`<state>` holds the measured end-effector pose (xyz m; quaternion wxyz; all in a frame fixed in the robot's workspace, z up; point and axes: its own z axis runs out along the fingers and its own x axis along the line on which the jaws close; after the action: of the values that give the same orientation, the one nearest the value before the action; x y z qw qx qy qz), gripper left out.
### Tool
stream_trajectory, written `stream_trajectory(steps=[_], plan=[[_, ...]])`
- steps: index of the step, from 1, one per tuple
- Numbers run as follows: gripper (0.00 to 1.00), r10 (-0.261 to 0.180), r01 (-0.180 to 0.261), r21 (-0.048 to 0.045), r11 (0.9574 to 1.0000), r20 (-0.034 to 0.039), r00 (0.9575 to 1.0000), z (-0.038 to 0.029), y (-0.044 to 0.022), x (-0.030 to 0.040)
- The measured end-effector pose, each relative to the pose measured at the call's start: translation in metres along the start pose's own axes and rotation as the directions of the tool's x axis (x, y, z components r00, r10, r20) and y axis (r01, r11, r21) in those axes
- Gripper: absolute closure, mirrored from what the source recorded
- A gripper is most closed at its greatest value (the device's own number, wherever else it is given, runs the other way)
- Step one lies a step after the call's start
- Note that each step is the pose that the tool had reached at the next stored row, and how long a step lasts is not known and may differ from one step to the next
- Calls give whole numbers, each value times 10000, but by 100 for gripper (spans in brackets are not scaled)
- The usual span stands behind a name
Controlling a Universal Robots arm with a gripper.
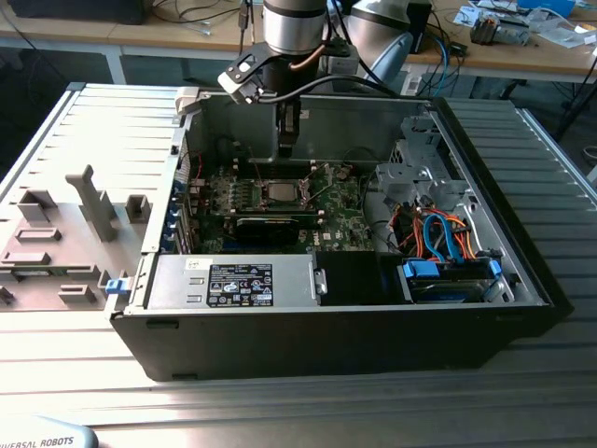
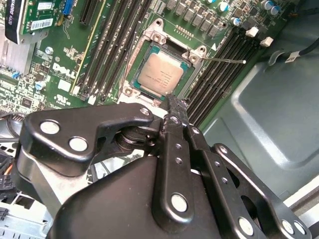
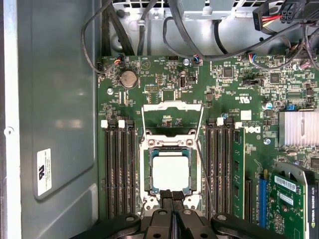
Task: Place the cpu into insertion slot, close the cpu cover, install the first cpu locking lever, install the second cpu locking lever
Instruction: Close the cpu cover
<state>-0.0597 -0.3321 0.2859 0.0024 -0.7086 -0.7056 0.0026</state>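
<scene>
The cpu (image 3: 170,172) lies flat in the insertion slot on the green motherboard, its silvery top showing; I also see the cpu (image 2: 160,73) (image 1: 280,191) in the other two views. The cpu cover (image 3: 172,105) is swung up and open beyond the socket, with the board visible through its window. A thin wire locking lever (image 2: 227,60) sticks out beside the socket, unlatched. My gripper (image 3: 172,195) (image 2: 172,103) hovers just above the socket's near edge, fingers pressed together and holding nothing. In the exterior view the gripper (image 1: 287,147) hangs inside the case over the board.
Memory slots (image 3: 119,169) flank the socket on both sides. A black graphics card (image 1: 270,224) lies just in front of the socket, with a grey power supply box (image 1: 233,283) nearer still. Blue and orange cables (image 1: 448,238) fill the case's right. A grey fixture plate (image 1: 65,233) lies outside, left.
</scene>
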Motion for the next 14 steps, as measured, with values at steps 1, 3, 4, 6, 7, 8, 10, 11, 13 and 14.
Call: stream_trajectory(steps=[1, 3, 4, 6, 7, 8, 10, 11, 13, 14], plan=[[89, 0, 0, -1, 10000, 3, 10000, 0, 18, 0], [89, 1, -1, -1, 10000, 4, 10000, 0, 32, 0], [89, 1, -1, -1, 10000, 5, 10000, 0, 37, 0], [89, 0, 0, -1, 10000, 7, 10000, 0, 50, 0], [89, 1, -1, -1, 10000, 7, 10000, 0, 54, 0], [89, 1, -1, 0, 10000, 9, 10000, -1, 60, 0], [89, 1, -1, -1, 10000, 9, 10000, 0, 72, 0], [89, 0, 0, -1, 10000, 10, 10000, 0, 79, 0], [89, 1, -1, -1, 10000, 11, 10000, -1, 89, 0], [89, 1, -1, -1, 10000, 10, 10000, -1, 96, 0]])
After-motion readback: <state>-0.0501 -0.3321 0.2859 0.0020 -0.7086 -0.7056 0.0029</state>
